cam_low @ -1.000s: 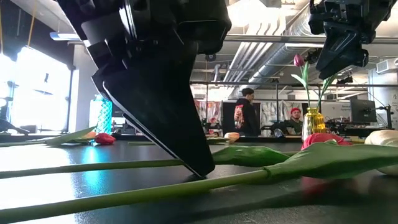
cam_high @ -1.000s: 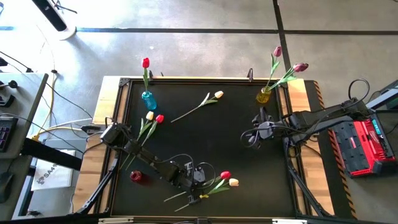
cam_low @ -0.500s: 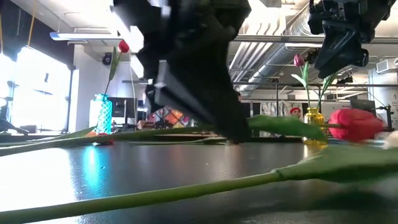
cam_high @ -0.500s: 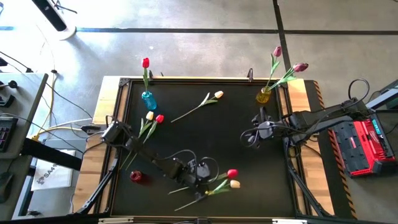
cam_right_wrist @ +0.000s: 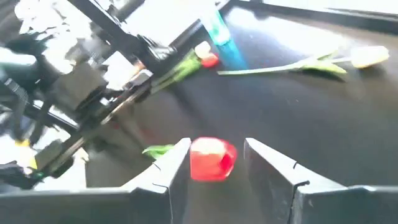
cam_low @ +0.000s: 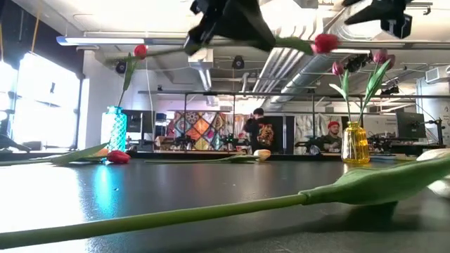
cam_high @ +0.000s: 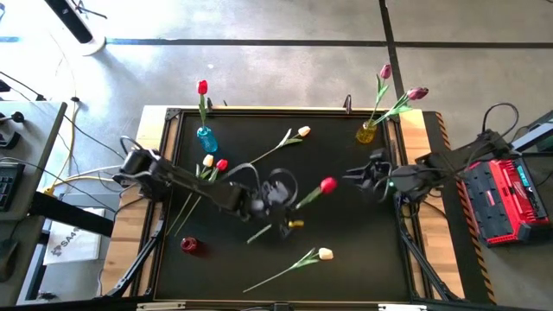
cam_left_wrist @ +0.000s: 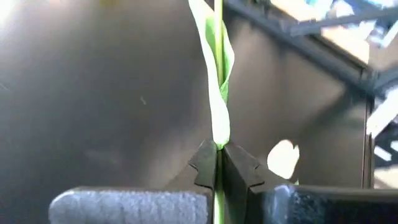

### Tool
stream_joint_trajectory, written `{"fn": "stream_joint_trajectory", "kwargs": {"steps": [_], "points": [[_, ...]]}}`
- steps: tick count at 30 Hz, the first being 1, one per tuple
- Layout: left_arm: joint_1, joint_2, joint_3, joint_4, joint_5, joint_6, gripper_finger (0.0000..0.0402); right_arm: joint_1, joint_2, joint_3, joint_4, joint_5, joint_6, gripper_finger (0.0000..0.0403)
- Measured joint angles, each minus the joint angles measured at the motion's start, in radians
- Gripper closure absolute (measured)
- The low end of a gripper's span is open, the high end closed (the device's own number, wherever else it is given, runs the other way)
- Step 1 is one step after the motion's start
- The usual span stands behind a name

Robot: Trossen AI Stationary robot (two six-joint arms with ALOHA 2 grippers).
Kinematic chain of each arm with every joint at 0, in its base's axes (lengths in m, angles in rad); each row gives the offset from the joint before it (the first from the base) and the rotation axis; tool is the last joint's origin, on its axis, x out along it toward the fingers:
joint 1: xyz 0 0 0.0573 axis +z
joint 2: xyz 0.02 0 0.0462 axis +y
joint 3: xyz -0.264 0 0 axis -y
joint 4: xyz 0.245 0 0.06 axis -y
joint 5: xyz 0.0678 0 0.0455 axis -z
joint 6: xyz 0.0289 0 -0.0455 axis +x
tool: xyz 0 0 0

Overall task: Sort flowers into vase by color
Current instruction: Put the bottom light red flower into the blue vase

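High view: your left gripper sits at the centre of the black table, clamped on the stem of a red tulip whose head points toward the frame's right, lifted off the surface. Your right gripper reaches in from the right edge, just beside that red head. Left wrist view confirms the grip: your two fingers meet on the thin green stem, with a leaf folded along it. Right wrist view shows your right fingers spread apart, the red head sitting in the gap between them without visible contact. Low view places the held tulip high in the frame, its stem running level to the left gripper at the top centre. In the high view, a blue vase at the table's upper left holds one red tulip; a yellow vase at the upper right holds two pink tulips. A cream tulip lies between the vases near the upper edge. A cream and red pair lies just below the blue vase, partly under your left arm. Another cream tulip lies in the lower centre, its stem trailing to the lower left. A small red object rests at the lower left; you cannot tell what it is.
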Motion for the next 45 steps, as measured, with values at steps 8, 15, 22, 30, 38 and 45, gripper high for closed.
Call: {"fn": "stream_joint_trajectory", "kwargs": {"steps": [8, 15, 22, 30, 38, 45], "points": [[0.104, -0.122, 0.0, 0.044, -0.002, 0.125, 0.0401, 0.03, 0.052, 0.0, 0.186, 0.01, -0.063, 0.0265], [0.136, -0.157, 0.0, 0.223, 0.129, 0.306, 0.0401, 0.016, 0.127, 0.0, 0.489, 0.045, -0.189, 0.0265], [0.146, -0.156, 0.0, 0.302, 0.21, 0.347, 0.0401, 0.003, 0.154, 0.0, 0.7, 0.039, -0.339, 0.0265], [0.17, -0.156, 0.0, 0.31, 0.291, 0.354, 0.0401, -0.024, 0.154, 0.0, 0.687, 0.021, -0.35, 0.0334], [0.185, -0.156, 0.0, 0.308, 0.411, 0.354, 0.0366, -0.108, 0.155, 0.0, 0.66, -0.106, -0.403, 0.0398], [0.192, -0.155, -0.001, 0.273, 0.483, 0.354, 0.0318, -0.214, 0.178, 0.0, 0.648, -0.376, -0.425, 0.0401]]}}
